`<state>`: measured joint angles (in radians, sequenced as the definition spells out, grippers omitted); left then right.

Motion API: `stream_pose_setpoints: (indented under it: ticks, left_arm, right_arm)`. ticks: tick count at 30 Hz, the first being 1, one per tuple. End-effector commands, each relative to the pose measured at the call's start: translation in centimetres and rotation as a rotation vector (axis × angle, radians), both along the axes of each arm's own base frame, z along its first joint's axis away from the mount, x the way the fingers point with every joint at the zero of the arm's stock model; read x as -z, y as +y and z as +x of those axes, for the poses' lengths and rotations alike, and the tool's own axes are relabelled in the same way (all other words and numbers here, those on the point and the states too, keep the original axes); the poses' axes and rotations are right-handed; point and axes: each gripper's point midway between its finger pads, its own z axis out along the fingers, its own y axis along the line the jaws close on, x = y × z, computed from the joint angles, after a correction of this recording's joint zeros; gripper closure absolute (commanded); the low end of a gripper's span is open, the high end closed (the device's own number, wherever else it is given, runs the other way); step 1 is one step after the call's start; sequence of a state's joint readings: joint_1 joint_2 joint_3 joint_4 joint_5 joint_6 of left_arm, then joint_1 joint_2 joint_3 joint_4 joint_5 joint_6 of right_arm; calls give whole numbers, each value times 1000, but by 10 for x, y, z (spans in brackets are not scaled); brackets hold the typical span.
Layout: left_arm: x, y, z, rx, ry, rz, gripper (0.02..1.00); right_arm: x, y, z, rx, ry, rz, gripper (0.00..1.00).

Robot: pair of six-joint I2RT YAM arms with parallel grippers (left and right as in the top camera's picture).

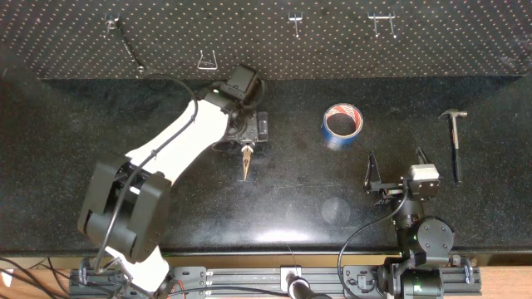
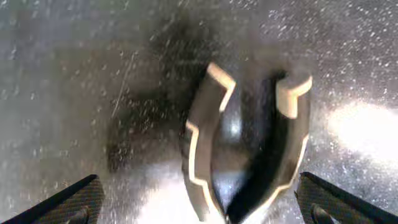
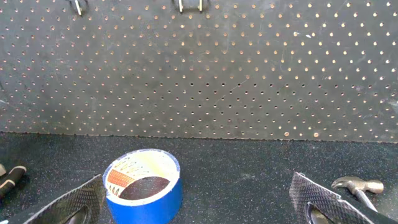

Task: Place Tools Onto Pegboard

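A pair of pliers point(image 1: 246, 161) lies on the black table, tip toward the front, handles under my left gripper point(image 1: 242, 133). In the left wrist view the black, cream-edged handles point(image 2: 249, 149) lie close below and between my left gripper's point(image 2: 205, 208) open fingers point(image 2: 74, 200), not held. A blue tape roll point(image 1: 342, 125) point(image 3: 143, 184) stands at the table's middle right. A hammer point(image 1: 455, 143) point(image 3: 357, 185) lies at the far right. My right gripper point(image 1: 396, 168) hangs open and empty near the front, in front of the tape and facing the pegboard point(image 3: 205, 74).
A wrench point(image 1: 129, 46) hangs on the pegboard point(image 1: 266, 37) at the upper left. Bare metal hooks point(image 1: 208, 60) point(image 1: 295, 21) point(image 1: 382, 23) stick out along the board. The pliers' handle end point(image 3: 11, 177) shows at the right wrist view's edge.
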<state>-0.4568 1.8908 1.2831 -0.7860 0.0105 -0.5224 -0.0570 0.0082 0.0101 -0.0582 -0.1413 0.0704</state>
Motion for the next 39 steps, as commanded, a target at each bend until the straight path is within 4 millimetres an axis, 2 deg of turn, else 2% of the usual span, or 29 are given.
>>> stream_pose_setpoints:
  ticks: [1,7,11,19,31,39]
  left_arm:
    - [5,-13,-4,142,4,-2,23]
    - [5,-16,-5,151,5,-5,23]
    - [13,-14,-5,149,21,6,23]
    - [16,-15,3,135,37,12,23]
    - [20,-14,-2,135,63,19,18]
    - [30,-11,-9,127,104,36,23]
  right_arm:
    - [1,3,0,-14,-2,12,25]
    - [1,3,0,-14,-2,12,25]
    - [1,3,0,-14,-2,12,25]
    - [1,3,0,-14,-2,12,25]
    - [1,3,0,-14,-2,12,25]
    - [1,3,0,-14,-2,12,25]
